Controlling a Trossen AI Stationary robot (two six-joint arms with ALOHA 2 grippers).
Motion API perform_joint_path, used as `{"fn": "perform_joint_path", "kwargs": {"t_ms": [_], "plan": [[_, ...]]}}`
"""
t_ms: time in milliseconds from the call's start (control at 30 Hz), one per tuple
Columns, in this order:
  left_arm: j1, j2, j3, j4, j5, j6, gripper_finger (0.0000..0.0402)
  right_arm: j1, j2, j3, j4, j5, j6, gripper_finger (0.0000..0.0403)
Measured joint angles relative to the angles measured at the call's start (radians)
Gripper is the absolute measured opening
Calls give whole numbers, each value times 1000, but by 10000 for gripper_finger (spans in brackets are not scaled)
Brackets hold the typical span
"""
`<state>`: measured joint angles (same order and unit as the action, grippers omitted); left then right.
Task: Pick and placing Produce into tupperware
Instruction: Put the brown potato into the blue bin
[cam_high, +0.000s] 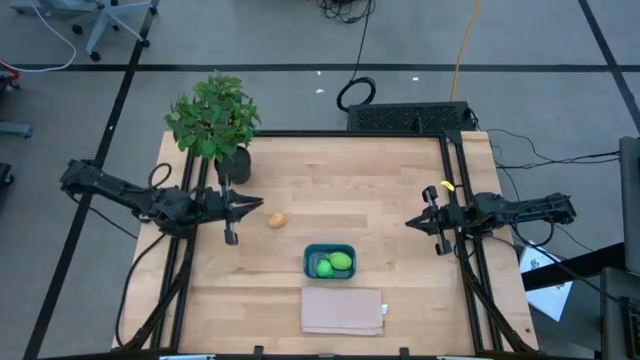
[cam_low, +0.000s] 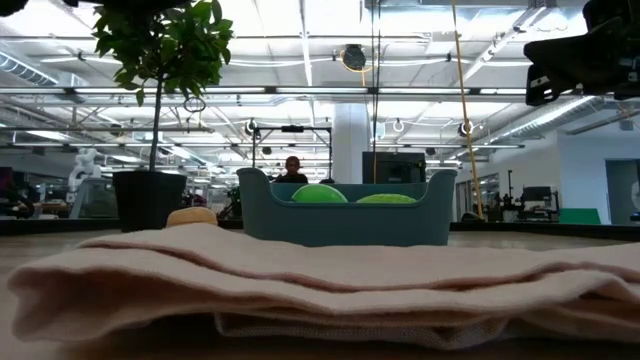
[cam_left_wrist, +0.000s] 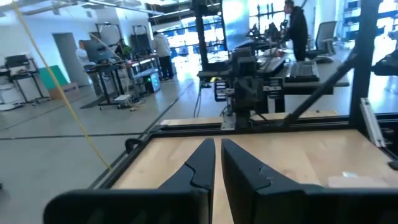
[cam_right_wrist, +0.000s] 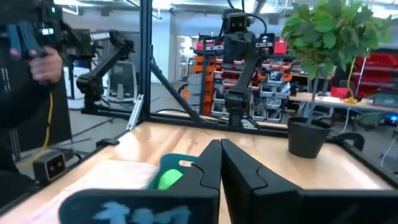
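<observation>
The teal tupperware (cam_high: 329, 261) sits on the wooden table (cam_high: 380, 190), toward its front edge and about midway across. Two bright green pieces of produce (cam_high: 333, 264) lie inside it, side by side, their tops showing above the rim in the low view. The third piece, the orange-tan one (cam_high: 277, 220), rests on the bare table, apart from the container and nearer the potted plant (cam_high: 215, 120). A folded beige cloth (cam_high: 342, 310) lies just in front of the tupperware. The left end effector (cam_high: 256, 205) hangs near the orange-tan piece, fingers together and holding nothing. The right end effector (cam_high: 412, 222) waits at the table's right edge, fingers pressed together and empty.
</observation>
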<state>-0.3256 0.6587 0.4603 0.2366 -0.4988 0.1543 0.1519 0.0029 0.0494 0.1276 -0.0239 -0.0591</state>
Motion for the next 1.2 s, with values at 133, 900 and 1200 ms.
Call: {"fn": "perform_joint_path", "kwargs": {"t_ms": [133, 900, 1200], "plan": [[35, 66, 59, -3, 1, 2, 33, 0, 0, 0, -7, 0, -51, 0], [155, 264, 605, -329, 52, 3, 33, 0, 0, -1, 18, -2, -76, 0], [192, 404, 748, -511, 220, -63, 33, 0, 0, -1, 17, 4, -65, 0]]}}
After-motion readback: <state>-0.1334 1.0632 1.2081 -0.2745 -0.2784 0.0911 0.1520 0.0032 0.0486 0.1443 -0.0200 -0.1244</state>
